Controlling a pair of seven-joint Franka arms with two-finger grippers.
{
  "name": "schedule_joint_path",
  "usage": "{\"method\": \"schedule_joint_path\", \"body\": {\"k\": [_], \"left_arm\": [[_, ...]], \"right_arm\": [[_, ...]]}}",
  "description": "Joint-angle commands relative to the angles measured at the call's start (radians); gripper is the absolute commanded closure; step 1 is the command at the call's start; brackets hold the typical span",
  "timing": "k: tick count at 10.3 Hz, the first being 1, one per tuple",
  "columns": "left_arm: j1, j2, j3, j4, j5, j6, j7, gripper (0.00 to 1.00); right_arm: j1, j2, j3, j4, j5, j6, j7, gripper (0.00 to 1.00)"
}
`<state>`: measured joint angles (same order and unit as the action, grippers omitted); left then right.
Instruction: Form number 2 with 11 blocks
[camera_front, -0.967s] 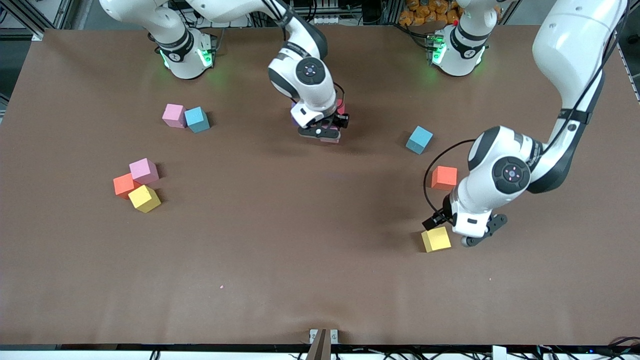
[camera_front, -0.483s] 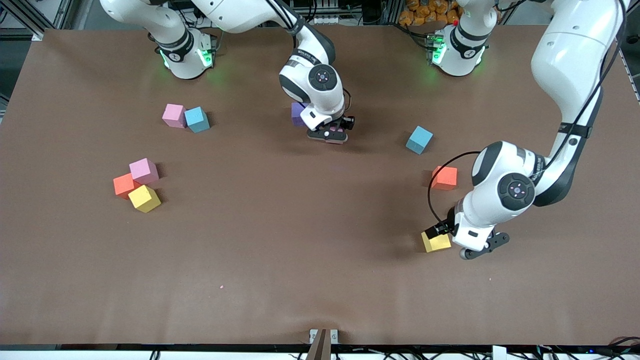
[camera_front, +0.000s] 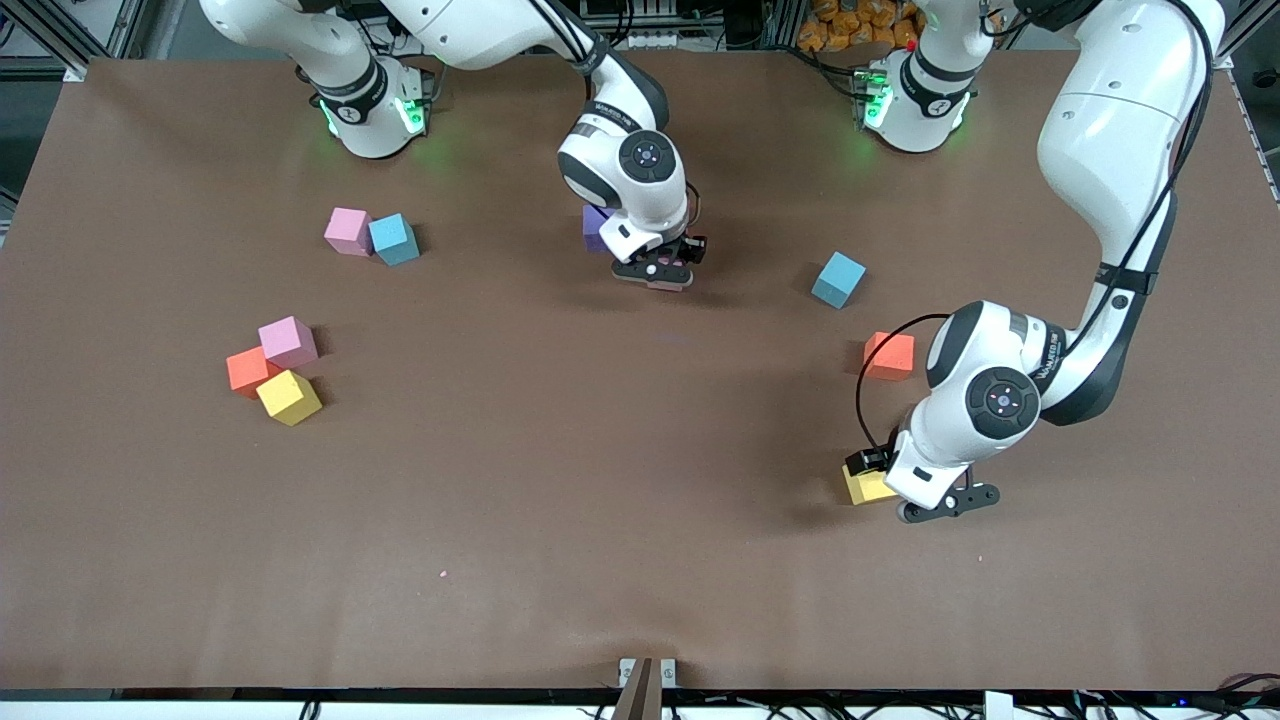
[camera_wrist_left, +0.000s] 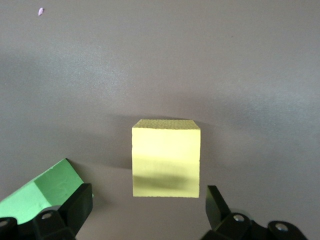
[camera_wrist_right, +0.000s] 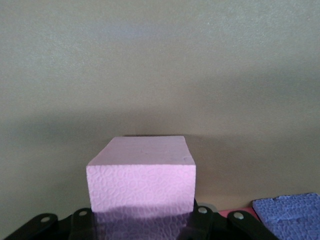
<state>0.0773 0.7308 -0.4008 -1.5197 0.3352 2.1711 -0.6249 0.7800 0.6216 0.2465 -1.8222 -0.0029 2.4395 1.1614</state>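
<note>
My right gripper (camera_front: 655, 272) is shut on a pale purple block (camera_wrist_right: 141, 175), low over the table's middle. Beside it a darker purple block (camera_front: 595, 225) rests on the table, also seen in the right wrist view (camera_wrist_right: 290, 215) with a sliver of red next to it. My left gripper (camera_front: 930, 497) is open, just above a yellow block (camera_front: 863, 488). In the left wrist view that yellow block (camera_wrist_left: 166, 157) lies just ahead of the spread fingers (camera_wrist_left: 75, 205) and touches neither. A green block (camera_wrist_left: 40, 190) lies outside one finger.
Toward the right arm's end lie a pink block (camera_front: 348, 230) touching a light-blue cube (camera_front: 394, 239), and a cluster of pink (camera_front: 288, 342), orange (camera_front: 248, 370) and yellow (camera_front: 289, 397). Toward the left arm's end lie a light-blue cube (camera_front: 838, 279) and an orange block (camera_front: 889, 355).
The left hand has come down and toward the front camera, now covering part of the yellow block. The right hand shifted slightly early on, uncovering the darker purple block, then held still.
</note>
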Motion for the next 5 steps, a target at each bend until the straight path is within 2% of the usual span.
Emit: {"method": "schedule_joint_path", "body": {"k": [1, 5], "left_arm": [[-0.008, 0.027, 0.014, 0.033, 0.024, -0.017, 0.02, 0.0], [-0.01, 0.067, 0.016, 0.078, 0.021, -0.01, 0.031, 0.0]], "right_arm": [[0.005, 0.001, 0.0, -0.012, -0.026, -0.005, 0.031, 0.6], [0.007, 0.003, 0.005, -0.022, -0.04, -0.005, 0.038, 0.6]]}}
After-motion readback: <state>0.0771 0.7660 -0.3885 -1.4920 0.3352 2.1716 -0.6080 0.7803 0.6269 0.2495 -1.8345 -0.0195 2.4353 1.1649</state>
